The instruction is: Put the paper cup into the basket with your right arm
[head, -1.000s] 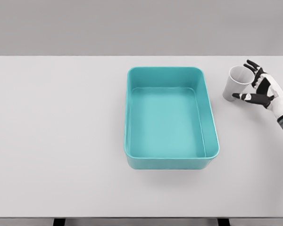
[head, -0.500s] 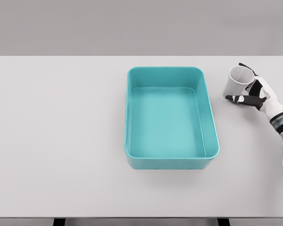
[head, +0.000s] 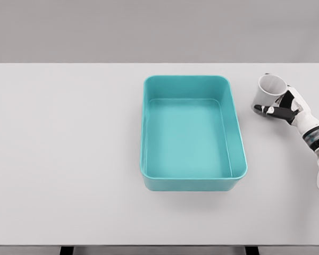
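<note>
The right hand (head: pixel 285 105) is gripping the white paper cup (head: pixel 268 92), standing upright on the worktop (head: pixel 69 159) right of the teal basket (head: pixel 147 133).

Bright, even, diffuse light; sharp render, only faint soft shadows, no glare.

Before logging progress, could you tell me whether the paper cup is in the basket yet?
Not yet: the paper cup stands upright on the table, right of the basket.

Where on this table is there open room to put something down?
The white table lies bare from its left edge to the teal plastic basket, and in the strip in front of it. It is tight only at the right, where the right hand closes round the white paper cup.
</note>
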